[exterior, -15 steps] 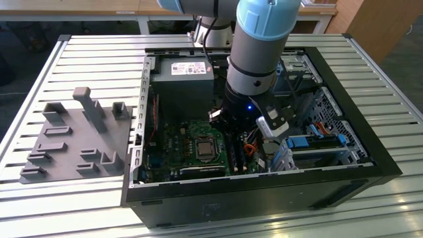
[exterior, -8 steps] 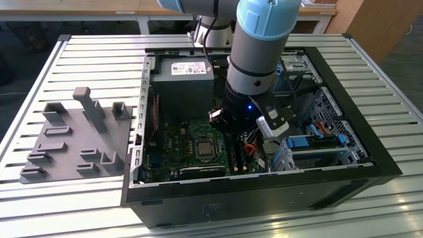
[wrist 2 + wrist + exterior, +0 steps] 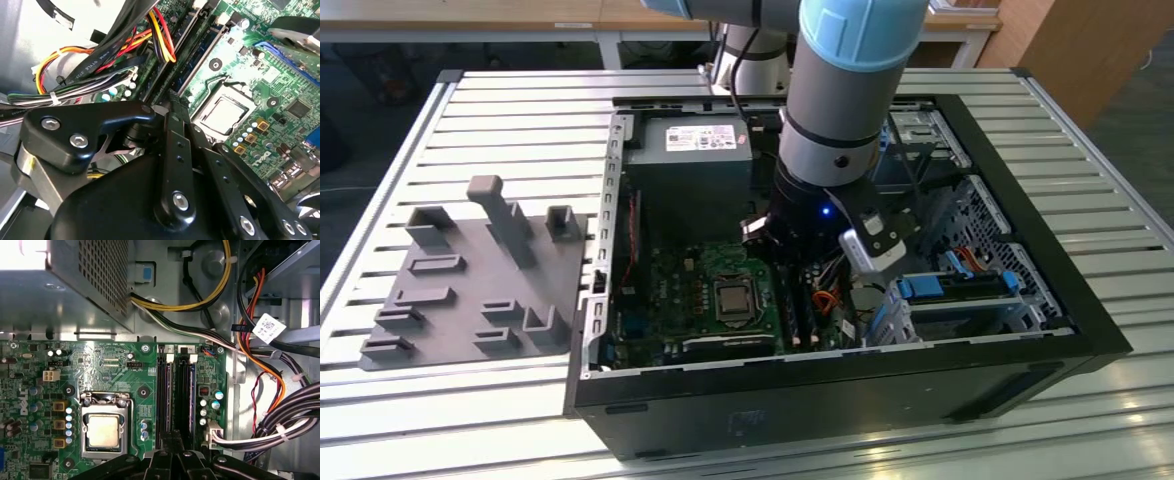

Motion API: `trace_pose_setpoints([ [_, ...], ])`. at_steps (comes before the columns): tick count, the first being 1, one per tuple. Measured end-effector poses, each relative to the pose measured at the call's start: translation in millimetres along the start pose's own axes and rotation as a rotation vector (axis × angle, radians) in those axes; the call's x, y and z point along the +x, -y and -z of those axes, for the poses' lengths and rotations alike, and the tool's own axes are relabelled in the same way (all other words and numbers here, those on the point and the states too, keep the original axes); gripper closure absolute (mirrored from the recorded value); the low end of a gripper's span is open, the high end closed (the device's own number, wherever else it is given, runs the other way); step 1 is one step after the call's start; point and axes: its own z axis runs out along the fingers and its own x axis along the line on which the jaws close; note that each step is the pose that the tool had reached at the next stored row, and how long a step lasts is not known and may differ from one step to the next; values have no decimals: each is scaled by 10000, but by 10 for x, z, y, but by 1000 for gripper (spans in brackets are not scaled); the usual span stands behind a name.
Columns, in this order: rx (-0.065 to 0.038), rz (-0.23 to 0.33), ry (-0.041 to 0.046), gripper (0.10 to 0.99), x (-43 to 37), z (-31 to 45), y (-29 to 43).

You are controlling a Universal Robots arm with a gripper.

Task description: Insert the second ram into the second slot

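- In the exterior view, below the arm's grey wrist we see the gripper (image 3: 790, 262), which is deep in the open computer case (image 3: 1067, 300); the memory slots beneath it are partly covered.
- In both wrist views the black fingers (image 3: 172, 460) (image 3: 175, 145) appear drawn together, tips converging over the slots; they pinch nothing.
- We see the second ram (image 3: 185, 395) as a dark-blue stick lying in the slot on the cable side, its long axis running away from the fingers toward the power supply (image 3: 65, 285). It lies parallel to a second stick (image 3: 165, 395) on the processor (image 3: 102, 432) side.
- Whether it is fully seated, we cannot tell.
- White tags on the cable bundle (image 3: 268, 327) and the supply's top (image 3: 704, 137) carry print too small to make out.
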Motion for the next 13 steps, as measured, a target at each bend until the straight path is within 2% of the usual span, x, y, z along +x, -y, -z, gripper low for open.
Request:
trace_pose_setpoints([
  [13,0,0,0,980,5,80,1],
])
